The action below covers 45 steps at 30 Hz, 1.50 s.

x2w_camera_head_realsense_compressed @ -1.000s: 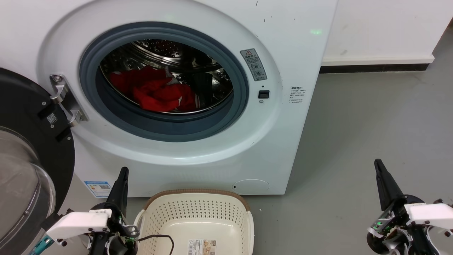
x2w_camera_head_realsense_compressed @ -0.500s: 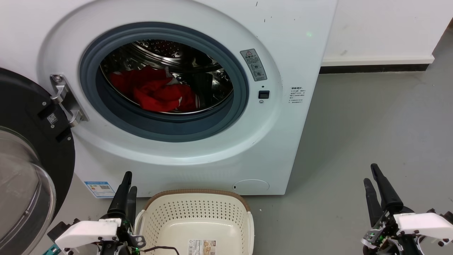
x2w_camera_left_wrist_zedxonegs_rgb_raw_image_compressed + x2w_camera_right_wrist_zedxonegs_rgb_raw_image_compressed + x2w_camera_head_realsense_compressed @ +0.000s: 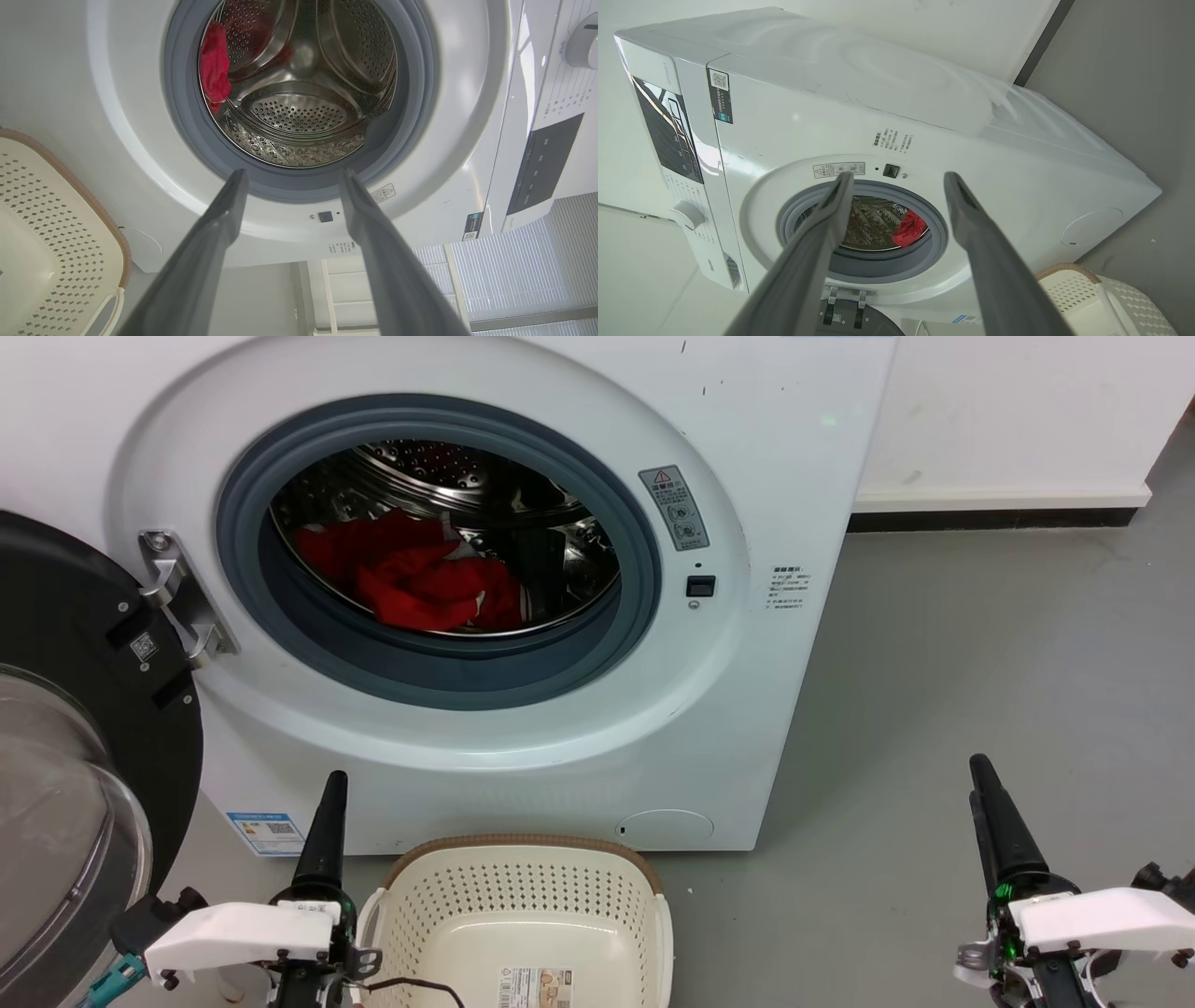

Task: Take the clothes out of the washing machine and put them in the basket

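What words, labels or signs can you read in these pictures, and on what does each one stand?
No word can be read.
Warning sticker on the washing machine: a red triangle sign, text too small.
Small print right of that sticker: too small.
Blue label at the machine's base: blurred.
Paper label in the basket: blurred.

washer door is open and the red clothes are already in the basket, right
No: the clothes are in the drum of the washing machine, not the basket, as the head view shows. The door is open.
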Tool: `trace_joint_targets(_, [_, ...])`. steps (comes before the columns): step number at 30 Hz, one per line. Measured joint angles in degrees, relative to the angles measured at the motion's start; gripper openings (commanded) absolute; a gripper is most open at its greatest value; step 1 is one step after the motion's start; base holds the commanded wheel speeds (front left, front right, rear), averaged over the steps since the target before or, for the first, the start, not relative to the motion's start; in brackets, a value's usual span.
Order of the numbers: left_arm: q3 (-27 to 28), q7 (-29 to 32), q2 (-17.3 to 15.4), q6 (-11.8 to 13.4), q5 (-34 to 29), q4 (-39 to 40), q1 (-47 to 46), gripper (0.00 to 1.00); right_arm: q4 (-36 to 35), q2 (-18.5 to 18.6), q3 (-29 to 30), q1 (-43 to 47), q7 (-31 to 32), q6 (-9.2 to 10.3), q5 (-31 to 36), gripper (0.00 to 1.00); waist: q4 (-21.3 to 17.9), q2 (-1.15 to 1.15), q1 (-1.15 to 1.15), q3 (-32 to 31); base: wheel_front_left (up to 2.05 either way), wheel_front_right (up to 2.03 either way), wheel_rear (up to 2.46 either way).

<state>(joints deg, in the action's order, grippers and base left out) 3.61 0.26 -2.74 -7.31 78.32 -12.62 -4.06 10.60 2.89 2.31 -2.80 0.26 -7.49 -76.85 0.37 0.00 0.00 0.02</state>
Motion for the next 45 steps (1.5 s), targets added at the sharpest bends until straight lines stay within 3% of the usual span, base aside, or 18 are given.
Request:
trace_joint_targets(17, [-3.1, -3.6, 0.0, 1.5, -22.9, 1.8, -0.9, 1.00, -3.1, 0.0, -0.2, 1.7, -2.8, 0.00, 26.2, 1.00, 0.4, 0.00, 0.00, -0.2, 0.00, 0.00, 0.00])
trace_joint_targets(29, [-4.7, -5.7, -0.2, 2.3, -35.2, 1.6, -1.3, 1.00, -5.7, 0.0, 0.0, 2.8, -2.7, 0.00, 37.9, 1.00, 0.6, 0.00, 0.00, -0.2, 0.00, 0.00, 0.00])
trace_joint_targets(45, [-5.8, -8.4, -0.7, 2.8, -46.8, 1.0, -2.2, 1.00, -8.8, 0.0, -0.3, 4.0, -2.3, 0.00, 51.2, 1.00, 0.7, 0.00, 0.00, -0.1, 0.00, 0.00, 0.00])
